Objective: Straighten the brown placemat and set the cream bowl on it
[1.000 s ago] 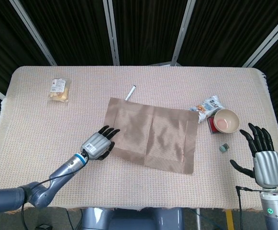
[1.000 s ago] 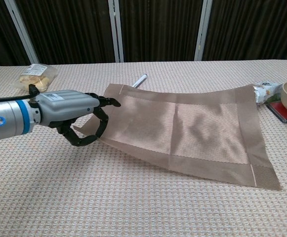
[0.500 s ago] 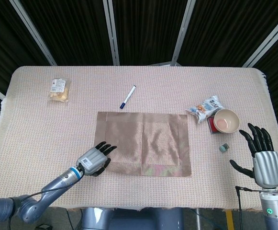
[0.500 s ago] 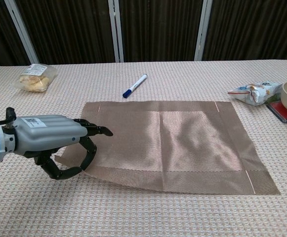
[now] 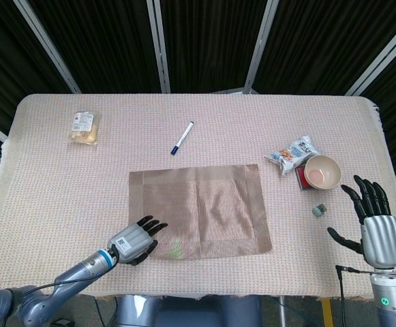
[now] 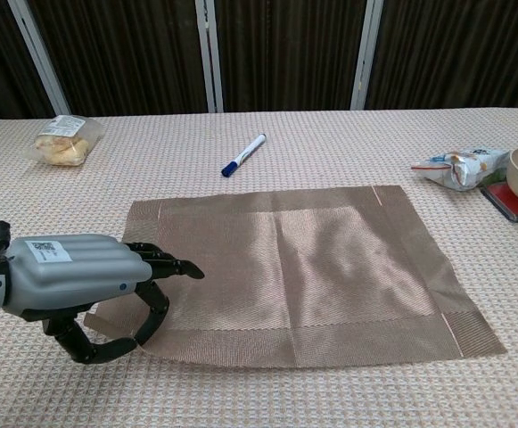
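The brown placemat [image 5: 198, 211] lies in the middle of the worktop [image 5: 61, 177], toward the near side, and its edges run almost parallel to the worktop edge. It is not fully flat: soft wrinkles show in its centre, and its near left corner is lifted. The left robot hand [image 6: 80, 285] pinches this corner between thumb and fingers. So the straightening seems nearly done, and what remains is to let go of the corner.

The cream bowl [image 5: 322, 171] stands well apart on the right, on a red flat thing [image 5: 301, 180], next to a snack bag [image 5: 292, 153]. It is not moved yet. The right robot hand [image 5: 371, 218] hovers near the bowl with fingers spread, holding nothing.

Farther out lie a blue pen [image 5: 182, 137] and a wrapped snack [image 5: 84, 127].
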Available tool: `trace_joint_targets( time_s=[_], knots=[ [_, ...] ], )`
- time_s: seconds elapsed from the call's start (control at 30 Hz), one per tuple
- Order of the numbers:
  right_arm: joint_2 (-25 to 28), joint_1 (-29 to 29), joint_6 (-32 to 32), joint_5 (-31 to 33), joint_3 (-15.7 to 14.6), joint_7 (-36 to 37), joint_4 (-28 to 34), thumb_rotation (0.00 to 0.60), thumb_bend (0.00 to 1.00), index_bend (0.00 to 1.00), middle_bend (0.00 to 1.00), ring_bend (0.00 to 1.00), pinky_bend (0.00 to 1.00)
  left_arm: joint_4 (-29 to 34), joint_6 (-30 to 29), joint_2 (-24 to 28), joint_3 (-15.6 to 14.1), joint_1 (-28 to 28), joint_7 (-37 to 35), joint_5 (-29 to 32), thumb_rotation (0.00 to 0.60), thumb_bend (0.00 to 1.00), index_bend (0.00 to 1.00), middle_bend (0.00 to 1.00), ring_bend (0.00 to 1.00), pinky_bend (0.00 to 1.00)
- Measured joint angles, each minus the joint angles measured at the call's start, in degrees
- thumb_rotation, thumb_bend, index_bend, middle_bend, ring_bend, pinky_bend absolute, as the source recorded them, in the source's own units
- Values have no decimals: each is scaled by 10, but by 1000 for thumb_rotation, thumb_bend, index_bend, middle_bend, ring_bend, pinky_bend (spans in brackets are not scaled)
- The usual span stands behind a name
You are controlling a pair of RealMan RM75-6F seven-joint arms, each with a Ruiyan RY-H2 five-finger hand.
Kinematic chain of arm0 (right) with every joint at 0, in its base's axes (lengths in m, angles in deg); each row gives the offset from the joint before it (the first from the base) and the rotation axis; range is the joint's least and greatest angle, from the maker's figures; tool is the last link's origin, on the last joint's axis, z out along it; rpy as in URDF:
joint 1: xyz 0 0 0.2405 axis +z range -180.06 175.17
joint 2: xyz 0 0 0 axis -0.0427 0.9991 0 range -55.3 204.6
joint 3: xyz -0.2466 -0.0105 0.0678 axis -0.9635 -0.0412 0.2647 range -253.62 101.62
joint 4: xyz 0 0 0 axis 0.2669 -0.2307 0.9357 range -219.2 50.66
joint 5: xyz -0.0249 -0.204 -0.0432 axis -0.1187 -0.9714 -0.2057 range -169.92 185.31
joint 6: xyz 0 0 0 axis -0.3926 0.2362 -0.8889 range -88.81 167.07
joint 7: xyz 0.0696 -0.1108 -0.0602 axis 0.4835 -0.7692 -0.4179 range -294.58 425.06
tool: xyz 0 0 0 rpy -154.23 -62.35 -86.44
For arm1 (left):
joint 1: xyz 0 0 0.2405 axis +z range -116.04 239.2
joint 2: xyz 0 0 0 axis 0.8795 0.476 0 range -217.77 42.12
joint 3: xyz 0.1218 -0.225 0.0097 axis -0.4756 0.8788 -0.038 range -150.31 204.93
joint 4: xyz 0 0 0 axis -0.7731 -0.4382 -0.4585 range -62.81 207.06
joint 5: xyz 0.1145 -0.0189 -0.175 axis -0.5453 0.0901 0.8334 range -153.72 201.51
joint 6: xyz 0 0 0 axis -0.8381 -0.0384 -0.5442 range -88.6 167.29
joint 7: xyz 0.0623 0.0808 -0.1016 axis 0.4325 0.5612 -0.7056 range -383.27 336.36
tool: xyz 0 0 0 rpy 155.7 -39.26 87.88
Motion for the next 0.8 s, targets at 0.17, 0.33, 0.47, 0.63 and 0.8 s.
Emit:
trace_joint_targets(
  time_s=[0.17,0.33,0.47,0.63,0.8],
  knots=[
    [2,-1,1,-1,0,2,1,600,0,155,0,0,0,13,-6,10,-15,5,18,3,600,500,762,0,0,0],
    [3,-1,1,0,1,4,2,600,0,155,0,0,0,26,-7,23,-30,10,27,-2,600,501,761,0,0,0],
    [3,-1,1,-1,1,4,3,600,0,156,0,0,0,32,-14,29,-36,15,34,-8,600,502,761,0,0,0],
    [4,-2,4,-5,0,2,6,600,0,159,0,0,0,31,-21,29,-38,19,40,-11,600,506,761,0,0,0],
    [5,-4,7,-8,-1,1,8,600,0,162,0,0,0,25,-33,30,-41,26,52,-12,600,503,752,0,0,0]
  ],
)
